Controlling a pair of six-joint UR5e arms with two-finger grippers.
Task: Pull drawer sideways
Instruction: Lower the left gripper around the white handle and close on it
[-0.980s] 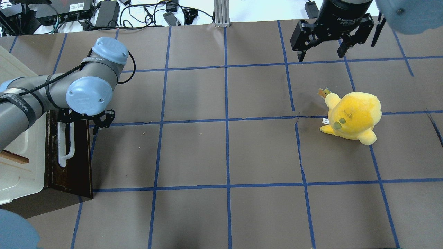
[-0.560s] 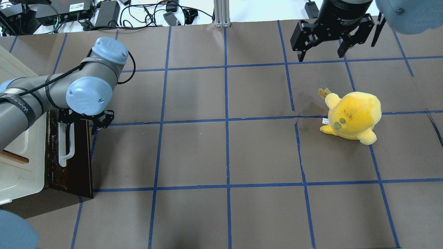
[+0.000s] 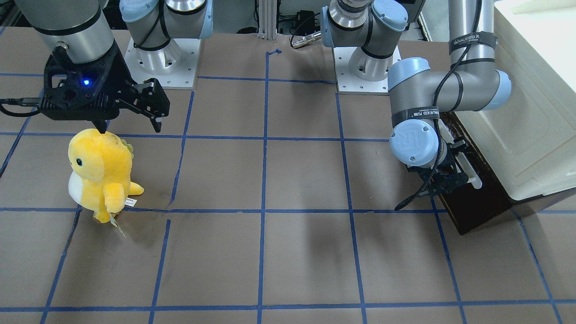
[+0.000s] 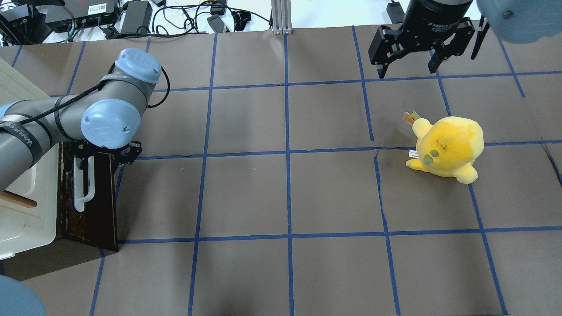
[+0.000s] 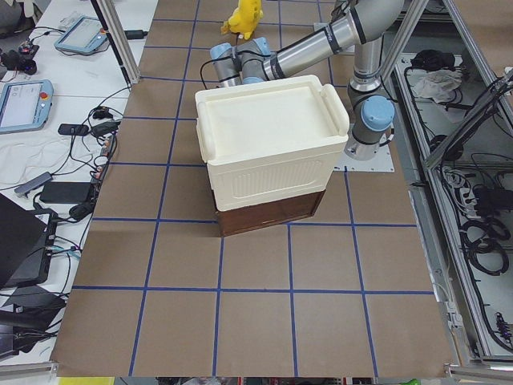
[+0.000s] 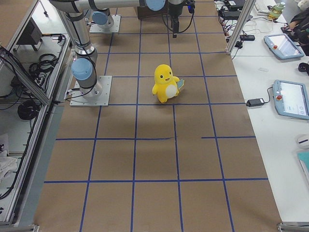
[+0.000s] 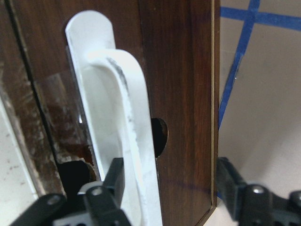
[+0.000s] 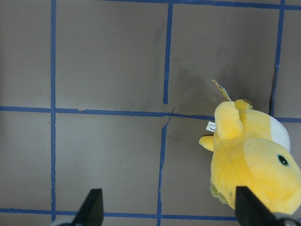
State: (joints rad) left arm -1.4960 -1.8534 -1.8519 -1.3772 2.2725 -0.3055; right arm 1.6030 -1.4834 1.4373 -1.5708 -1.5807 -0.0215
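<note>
The drawer (image 4: pixel 99 206) has a dark brown wooden front and a long white bar handle (image 4: pixel 83 184). It sits at the bottom of a cream-white cabinet (image 4: pixel 26 206) at the table's left edge, and no pale interior shows. My left gripper (image 4: pixel 105 154) is open at the far end of the handle. In the left wrist view (image 7: pixel 171 188) its jaws straddle the handle (image 7: pixel 127 122), one finger (image 7: pixel 115 181) right beside it. The drawer also shows in the front view (image 3: pixel 477 202). My right gripper (image 4: pixel 408 59) is open and empty, high at the back right.
A yellow plush toy (image 4: pixel 448 147) stands on the right half of the table, below the right gripper (image 8: pixel 169 212). Brown paper with blue tape grid lines covers the table. Cables and power bricks (image 4: pixel 136 17) lie beyond the far edge.
My left arm has hardly moved, but its gripper has closed a little. The right arm, the drawer and the toy have not moved.
</note>
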